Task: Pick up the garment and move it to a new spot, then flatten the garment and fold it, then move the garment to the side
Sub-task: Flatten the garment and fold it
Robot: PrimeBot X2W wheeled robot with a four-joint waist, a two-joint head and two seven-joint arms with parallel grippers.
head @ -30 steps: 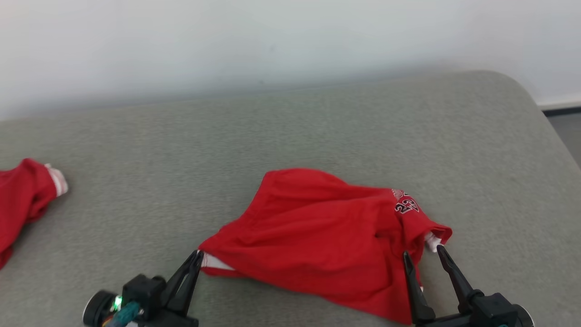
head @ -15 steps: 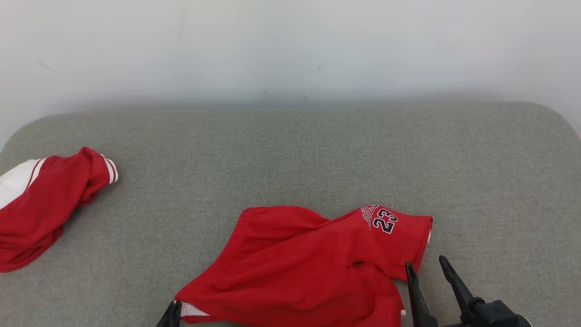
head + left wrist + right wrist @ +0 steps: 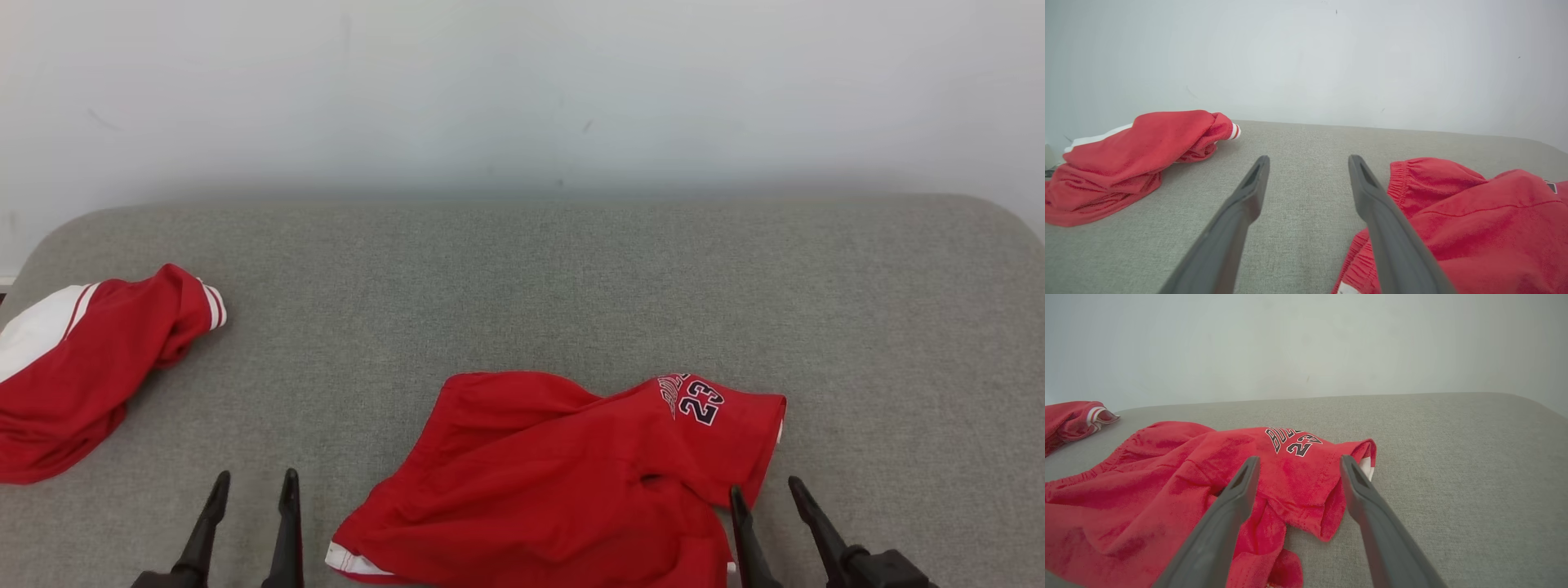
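Two grippers stand wide open and hold nothing above a grey fabric-covered worktop (image 3: pixel 522 286). The task's garment, a pair of red shorts (image 3: pixel 555 482) printed with the number 23, lies crumpled at the near middle of the worktop, its nearest part running out of the head view's bottom edge.

The left gripper (image 3: pixel 254 482) is just beside the shorts' white-trimmed corner, apart from the cloth. The right gripper (image 3: pixel 764 490) is at the folded-over leg opening on the other side. It does not touch the cloth.

Likely risks:
- That leg is doubled over, so a pinch there may catch several layers, or just the top one, and lock the fold in rather than flatten it.
- A low close by the left gripper could nip the worktop's covering instead of the hem.
- Pulling toward the robot could slide the shorts off the near edge.

A second red garment (image 3: pixel 90 359) with white panels lies well apart at the far left and might be mistaken for the target.
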